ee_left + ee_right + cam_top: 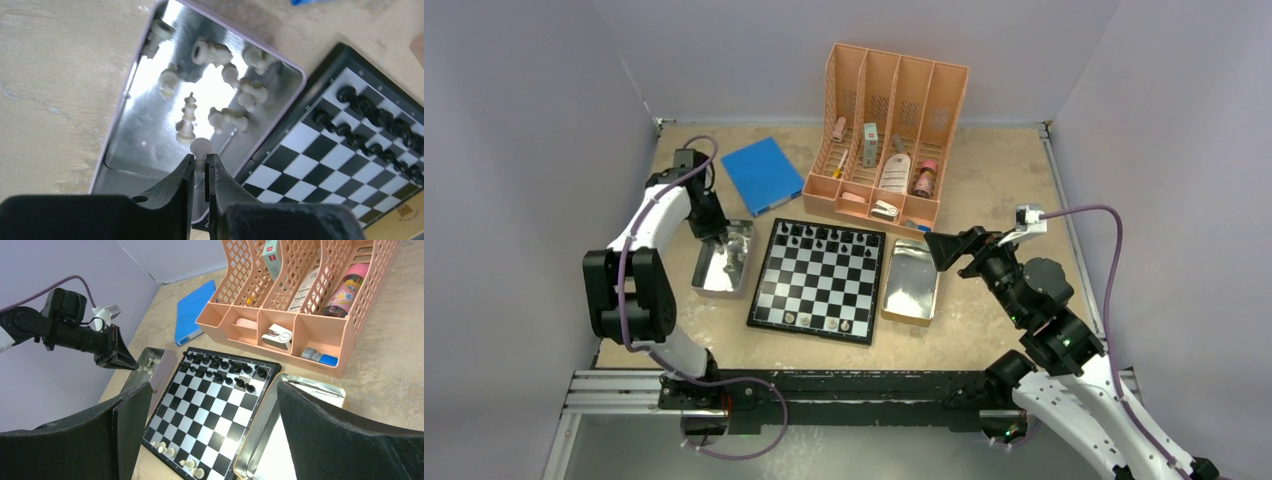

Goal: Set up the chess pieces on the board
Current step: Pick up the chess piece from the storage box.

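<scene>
- Standing along the 6 o'clock edge of the small square glossy black-and-white chessboard (817, 282): a few tiny silvery-white pieces (817, 322), upright on the nearest row.
- 9 o'clock of the chessboard, just beside its border: shiny rectangular metal tray (709, 275) with a lilac rim. More pale pieces (230, 75) lie loose inside it, several tipped on their sides.
- Left gripper (200, 162) is raised above this tray. Its jaws are nearly pressed together, pinching a pale round-headed pawn (200, 147) just below the head. Cannot tell whether the pawn's base touches the tray floor.
- 3 o'clock of the chessboard, close against its border: second shiny metal tray, gold-rimmed (911, 292).
- Right gripper (214, 390) hangs over the far end of that gold-rimmed tray, fingers spread wide and gripping nothing, pointing toward 9 o'clock.
- Tiny black pieces (824, 238) crowd the two rows at the chessboard's 12 o'clock edge.
- 11 o'clock, apart from the chessboard: flat blue rectangular book (762, 175) on the tan table (994, 190).
- 12 to 1 o'clock, just beyond the far border: peach plastic lattice organizer (894, 100) holding bottles and small items.
</scene>
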Robot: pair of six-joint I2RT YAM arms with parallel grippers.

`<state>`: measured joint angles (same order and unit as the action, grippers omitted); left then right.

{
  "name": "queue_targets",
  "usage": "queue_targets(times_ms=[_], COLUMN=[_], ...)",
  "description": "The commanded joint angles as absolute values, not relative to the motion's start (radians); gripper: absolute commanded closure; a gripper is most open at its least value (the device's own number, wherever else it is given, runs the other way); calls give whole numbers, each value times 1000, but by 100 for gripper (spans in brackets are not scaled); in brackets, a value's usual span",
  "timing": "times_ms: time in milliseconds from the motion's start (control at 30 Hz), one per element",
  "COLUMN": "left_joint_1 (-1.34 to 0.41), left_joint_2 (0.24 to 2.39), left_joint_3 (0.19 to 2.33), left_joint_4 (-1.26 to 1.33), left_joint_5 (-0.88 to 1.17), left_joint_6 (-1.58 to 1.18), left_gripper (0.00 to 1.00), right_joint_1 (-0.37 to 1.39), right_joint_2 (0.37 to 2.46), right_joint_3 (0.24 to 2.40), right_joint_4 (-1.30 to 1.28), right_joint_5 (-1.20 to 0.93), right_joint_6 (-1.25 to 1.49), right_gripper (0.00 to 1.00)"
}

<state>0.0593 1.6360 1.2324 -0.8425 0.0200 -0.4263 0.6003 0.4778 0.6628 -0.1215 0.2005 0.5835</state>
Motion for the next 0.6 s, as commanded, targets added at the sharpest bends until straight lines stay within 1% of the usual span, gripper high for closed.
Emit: queue_targets(times_ms=[0,133,400,567], left_joint_1=[8,-96,-231,-366], left_joint_2=[1565,1528,1470,1456], left_joint_3=[1263,1272,1243,1209], left_joint_4=[-878,-917,-955,-992], left_joint_5=[49,2,38,7], left_joint_6=[-424,-450,-499,-566], left_gripper=[94,94,93,93], right_joint_1=[603,603,603,604], right_joint_2=[489,495,517,536], right_joint_3=[681,676,683,687], right_joint_4=[-77,-74,-74,-70], right_joint_5=[237,247,248,250], right_joint_6=[578,584,580,573], right_gripper=[3,3,3,3])
